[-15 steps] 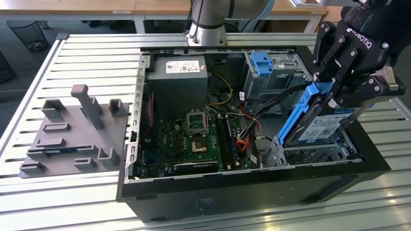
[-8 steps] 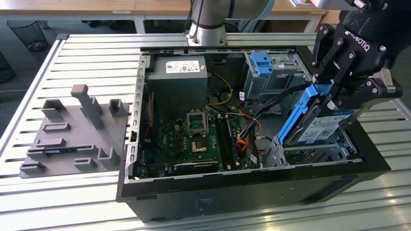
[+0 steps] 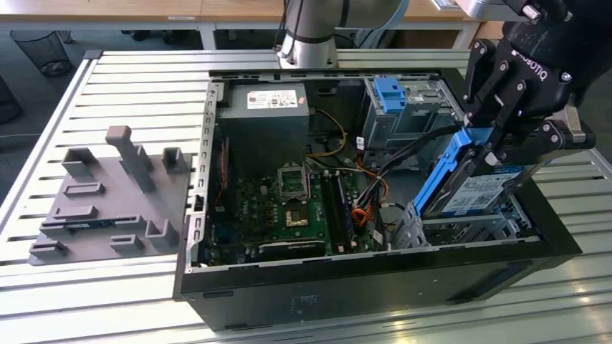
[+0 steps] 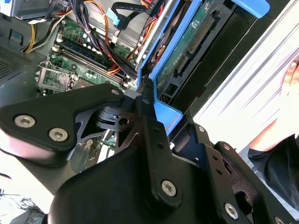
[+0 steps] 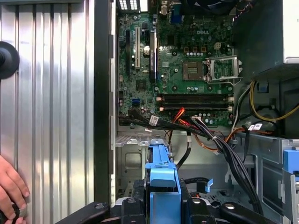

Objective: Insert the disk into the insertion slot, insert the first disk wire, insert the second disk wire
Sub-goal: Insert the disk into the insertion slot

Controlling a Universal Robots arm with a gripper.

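Observation:
My gripper (image 3: pixel 507 152) is shut on the disk (image 3: pixel 475 192), a silver drive with a white-and-blue label in a bright blue caddy. The disk hangs steeply tilted, and its lower end dips into the insertion slot (image 3: pixel 464 228), a perforated silver cage at the case's front corner on the exterior view's right. In the second wrist view the black fingers (image 4: pixel 148 109) clamp the blue caddy (image 4: pixel 166 115), and the disk's green circuit board (image 4: pixel 187 42) faces the camera. In the first wrist view the caddy (image 5: pixel 161 179) sits between the fingers, above the silver cage (image 5: pixel 133 158). Loose black and orange wires (image 3: pixel 383 186) lie beside the slot.
The open computer case (image 3: pixel 383 269) lies on a slatted metal table, with the motherboard (image 3: pixel 287 208) and power supply (image 3: pixel 263 107) inside. A taller grey cage with a blue latch (image 3: pixel 394 100) stands behind the slot. A grey fixture plate (image 3: pixel 105 201) lies at the exterior view's left. A person's hand (image 5: pixel 9 186) rests on the table.

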